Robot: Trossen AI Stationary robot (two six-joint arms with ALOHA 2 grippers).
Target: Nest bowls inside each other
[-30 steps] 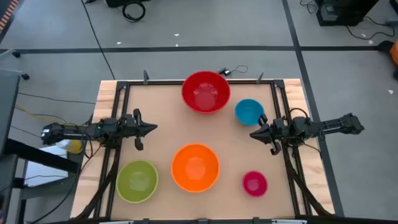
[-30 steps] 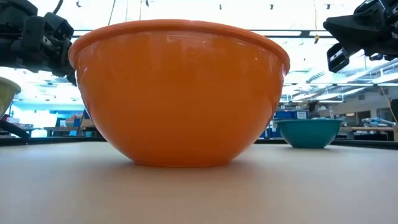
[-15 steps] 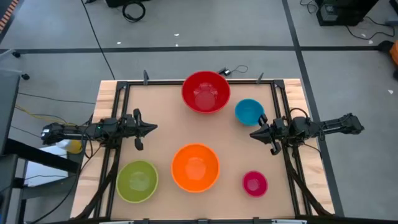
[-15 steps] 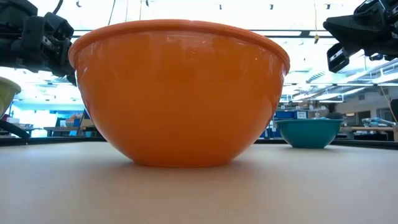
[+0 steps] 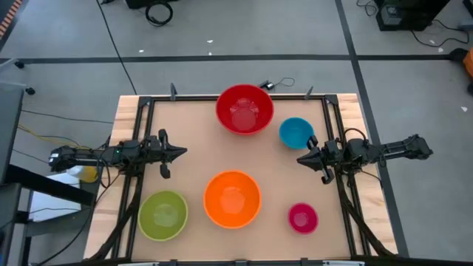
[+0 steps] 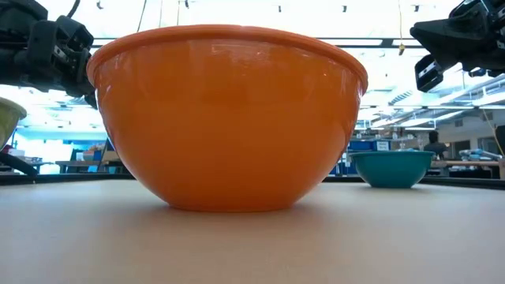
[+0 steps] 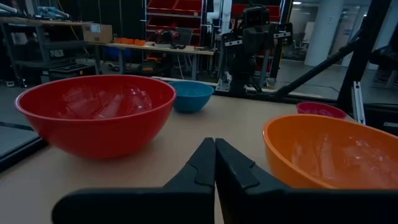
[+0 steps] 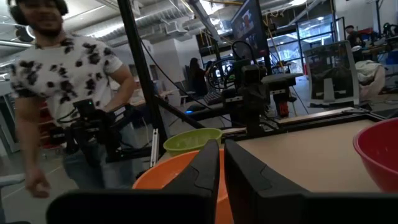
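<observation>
Five bowls stand apart on their bases on the table: a large red bowl (image 5: 244, 108) at the far middle, a small blue bowl (image 5: 296, 132) to its right, a large orange bowl (image 5: 232, 198) at the near middle, a green bowl (image 5: 163, 214) at the near left and a small magenta bowl (image 5: 302, 217) at the near right. My left gripper (image 5: 183, 151) hovers shut at the table's left edge, pointing level toward the middle (image 7: 215, 142). My right gripper (image 5: 299, 159) hovers at the right edge just near the blue bowl, fingers together (image 8: 221, 144), with nothing between them.
Dark frame rails (image 5: 140, 185) run along the table's left and right sides under the arms. Bare tabletop (image 5: 222, 151) lies between the two grippers, with the red bowl on its far side and the orange bowl on its near side. A person (image 8: 62, 81) stands beyond the table's near side.
</observation>
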